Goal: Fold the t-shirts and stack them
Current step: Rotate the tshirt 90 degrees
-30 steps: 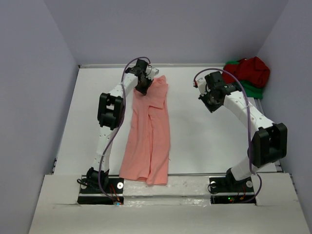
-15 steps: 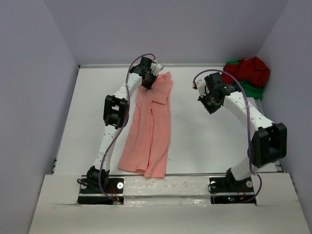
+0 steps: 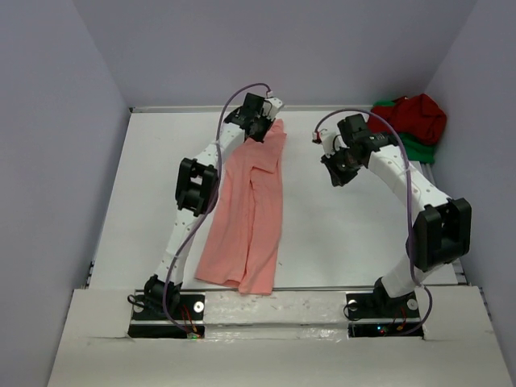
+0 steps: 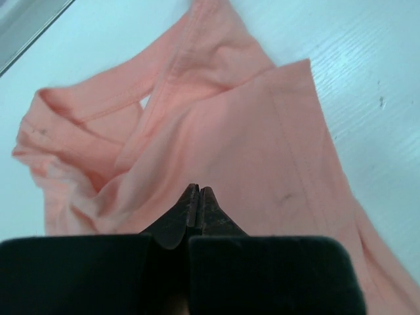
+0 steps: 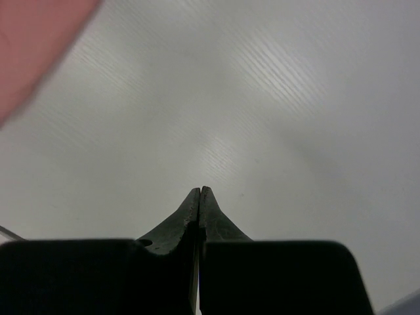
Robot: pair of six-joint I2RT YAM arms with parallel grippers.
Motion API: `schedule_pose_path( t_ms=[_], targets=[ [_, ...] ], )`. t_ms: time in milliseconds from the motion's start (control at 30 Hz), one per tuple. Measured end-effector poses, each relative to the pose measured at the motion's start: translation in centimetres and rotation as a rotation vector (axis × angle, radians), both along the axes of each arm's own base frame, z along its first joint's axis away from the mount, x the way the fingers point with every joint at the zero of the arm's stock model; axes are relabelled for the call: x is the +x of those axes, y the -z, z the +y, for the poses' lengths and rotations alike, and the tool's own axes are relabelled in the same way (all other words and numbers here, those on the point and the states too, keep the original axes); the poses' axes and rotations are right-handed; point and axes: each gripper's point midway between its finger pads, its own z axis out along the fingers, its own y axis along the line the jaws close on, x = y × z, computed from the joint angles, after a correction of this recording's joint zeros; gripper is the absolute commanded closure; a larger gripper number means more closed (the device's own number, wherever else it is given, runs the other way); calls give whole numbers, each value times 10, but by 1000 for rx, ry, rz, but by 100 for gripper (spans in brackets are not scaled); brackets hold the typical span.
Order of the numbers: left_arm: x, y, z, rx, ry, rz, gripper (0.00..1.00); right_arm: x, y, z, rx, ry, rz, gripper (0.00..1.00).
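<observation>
The salmon-pink t-shirt (image 3: 246,214) lies flat on the counter (image 3: 145,185) as one long, narrow strip folded lengthwise, its collar end farthest from the arm bases. In the left wrist view, a sleeve and the neckline of this shirt (image 4: 230,131) are bunched and creased, with one folded edge lying straight across the cloth. The left hand (image 3: 256,121) is at the collar end of the salmon-pink t-shirt. Its fingers are fully closed, tip against tip (image 4: 199,190), directly over the cloth; whether any cloth is pinched between them cannot be determined. The right hand (image 3: 339,165) is to the right of the salmon-pink t-shirt, apart from it, level with its upper half. Its fingers are also fully closed (image 5: 199,190) and hold nothing, with bare counter beneath them. The dark red t-shirt (image 3: 411,117) and the bright green t-shirt (image 3: 419,149) lie well to the right of the salmon-pink t-shirt, beyond the right hand, crumpled together in one heap with the dark red one on top.
</observation>
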Motion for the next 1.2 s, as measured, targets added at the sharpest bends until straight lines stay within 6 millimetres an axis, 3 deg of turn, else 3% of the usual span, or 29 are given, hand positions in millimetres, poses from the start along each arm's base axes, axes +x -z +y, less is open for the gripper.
schedule_pose_path(
  t_ms=[133,233,300,400,500,600,700,767,867,1000,1200],
  targets=[
    [-12,-22,27,40,-54,-6,100,28,-8,37,134,-75,28,100],
    [-20,-77,58,46,-113,-74,100,71,-7,73,231,-135,44,100],
    [-24,-114,78,39,-150,-131,100,86,-1,85,257,-151,46,100],
    [-37,-171,123,32,-239,-226,100,124,12,117,325,-198,55,100],
    [-47,-196,172,34,-331,-269,100,137,26,136,351,-227,78,100],
    [-59,-180,222,72,-426,-238,100,147,44,158,379,-263,95,100],
    [-74,-136,259,121,-491,-144,100,143,57,169,397,-285,126,100],
    [-91,-100,273,159,-511,-55,100,138,60,175,406,-304,136,100],
    [-107,-76,279,185,-514,14,100,134,60,183,418,-331,139,100],
    [-110,-78,280,187,-518,8,100,127,73,194,412,-371,154,100],
    [-113,-110,284,173,-540,-65,100,120,113,201,344,-393,194,100]
  ],
)
